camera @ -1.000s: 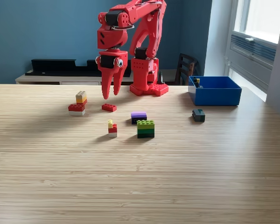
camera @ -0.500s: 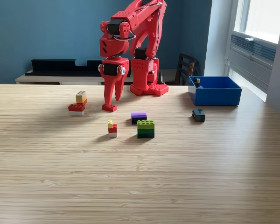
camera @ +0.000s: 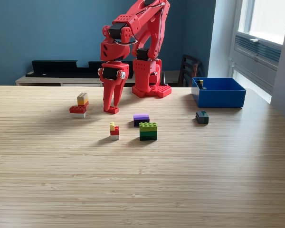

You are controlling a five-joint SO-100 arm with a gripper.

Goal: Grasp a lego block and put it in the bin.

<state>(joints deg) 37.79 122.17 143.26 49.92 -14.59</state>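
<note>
Pale wood-grain table point(camera: 142, 180), striped lengthwise. Glossy red plastic arm, end effector point(camera: 111, 107) pointing down, narrowed around a flat red lego block point(camera: 112, 110) on the table; contact with the tapered prongs hard to make out. Far to the exterior view's right of the end effector, bright blue low-walled bin point(camera: 218, 92), contents mostly hidden. Nearer, green stacked block point(camera: 148, 131), purple block point(camera: 141, 118), small red-yellow stack point(camera: 114, 131).

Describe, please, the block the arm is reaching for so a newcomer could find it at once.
Start at the red robot arm at the wooden table's far edge. Its fingers point down onto a small flat red lego block, the only single-colour red piece, lower than the stacked blocks nearby.
</note>
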